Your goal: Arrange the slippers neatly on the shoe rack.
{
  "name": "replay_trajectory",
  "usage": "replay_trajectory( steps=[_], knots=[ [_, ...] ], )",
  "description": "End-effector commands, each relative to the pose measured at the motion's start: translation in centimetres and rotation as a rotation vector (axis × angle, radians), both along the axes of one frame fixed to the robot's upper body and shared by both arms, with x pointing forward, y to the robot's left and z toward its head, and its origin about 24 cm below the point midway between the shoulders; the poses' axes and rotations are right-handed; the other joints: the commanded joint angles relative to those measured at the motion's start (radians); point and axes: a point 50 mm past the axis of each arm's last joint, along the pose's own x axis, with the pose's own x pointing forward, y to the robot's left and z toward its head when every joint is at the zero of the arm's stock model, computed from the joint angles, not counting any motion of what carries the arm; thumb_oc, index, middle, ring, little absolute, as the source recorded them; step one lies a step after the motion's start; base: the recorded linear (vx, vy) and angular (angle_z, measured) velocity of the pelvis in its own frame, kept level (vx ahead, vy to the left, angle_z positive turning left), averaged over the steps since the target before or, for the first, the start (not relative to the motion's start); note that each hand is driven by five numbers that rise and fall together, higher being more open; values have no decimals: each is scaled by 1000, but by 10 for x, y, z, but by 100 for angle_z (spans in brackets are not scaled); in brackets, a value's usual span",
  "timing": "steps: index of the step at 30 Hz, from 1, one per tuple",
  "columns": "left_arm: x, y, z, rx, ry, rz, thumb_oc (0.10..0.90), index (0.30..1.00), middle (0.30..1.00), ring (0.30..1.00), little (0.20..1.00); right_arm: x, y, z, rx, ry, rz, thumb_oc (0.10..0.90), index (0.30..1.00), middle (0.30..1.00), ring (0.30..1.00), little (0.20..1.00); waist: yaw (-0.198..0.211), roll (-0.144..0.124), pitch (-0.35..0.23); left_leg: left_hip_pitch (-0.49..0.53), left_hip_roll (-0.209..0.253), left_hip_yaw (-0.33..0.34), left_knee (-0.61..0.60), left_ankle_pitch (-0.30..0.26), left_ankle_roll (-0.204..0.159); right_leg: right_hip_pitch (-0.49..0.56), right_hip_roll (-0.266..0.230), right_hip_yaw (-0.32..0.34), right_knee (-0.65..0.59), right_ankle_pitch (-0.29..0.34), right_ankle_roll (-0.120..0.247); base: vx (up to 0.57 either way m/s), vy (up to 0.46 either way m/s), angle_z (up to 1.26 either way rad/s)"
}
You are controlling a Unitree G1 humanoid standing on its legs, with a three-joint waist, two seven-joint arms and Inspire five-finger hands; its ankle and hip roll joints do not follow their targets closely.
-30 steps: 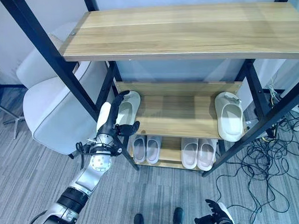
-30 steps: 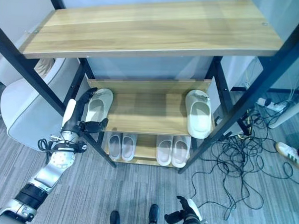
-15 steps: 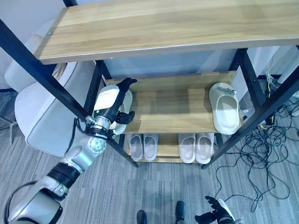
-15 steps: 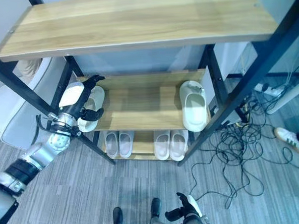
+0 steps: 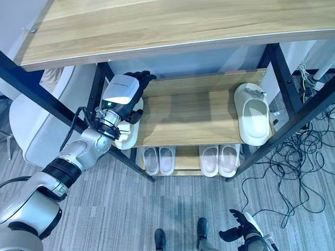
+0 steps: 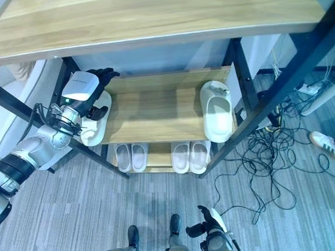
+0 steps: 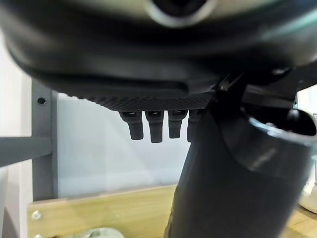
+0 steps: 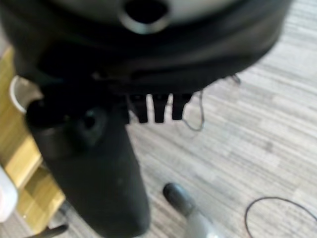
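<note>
A pale slipper (image 5: 124,138) lies at the left end of the shoe rack's middle shelf (image 5: 184,118), its near end by the front edge. My left hand (image 5: 120,92) hovers over its far part with fingers straight and the thumb beside it, open; the slipper's tip (image 7: 98,233) shows under the hand in the left wrist view. A second pale slipper (image 5: 252,114) lies at the shelf's right end, toe towards the back. Two pairs of slippers (image 5: 159,160) (image 5: 220,160) stand side by side on the bottom shelf. My right hand (image 5: 238,232) hangs low over the floor, open and holding nothing.
The wide top shelf (image 5: 177,20) overhangs the middle one. Black slanted posts (image 5: 52,95) (image 5: 301,114) frame the rack. A white chair (image 5: 28,128) stands left of it. Loose cables (image 5: 290,181) lie on the floor at the right, near a person's shoe (image 6: 325,146).
The camera has shifted. My left hand has moved from beside the left slipper's edge to above it, further into the shelf. Both middle-shelf slippers keep their places.
</note>
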Motion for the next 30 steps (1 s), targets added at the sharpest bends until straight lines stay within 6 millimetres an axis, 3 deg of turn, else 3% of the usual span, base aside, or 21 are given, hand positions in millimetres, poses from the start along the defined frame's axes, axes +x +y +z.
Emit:
replay_trajectory(
  steps=[1,20,30],
  knots=[
    [10,19,53,54,-164,77,800,900,900,900,900,-2,4,0,25,-31,21,800,900,900,900,900,5,-39,-72,-74,0,-24,-12,40,-62,-15,-79,30,25,-40,163,6,2,3],
    [20,26,56,243,-135,142,800,900,900,900,900,2,5,2,28,-39,43,800,900,900,900,900,1,-42,-60,-73,0,-21,-12,37,-56,-14,-86,19,28,-40,168,1,1,1],
    [24,32,59,260,-135,189,800,900,900,900,900,2,3,3,19,-33,52,800,900,900,900,900,-7,-47,-50,-80,1,-17,-12,39,-52,-30,-87,26,32,-35,169,0,0,0]
  ],
)
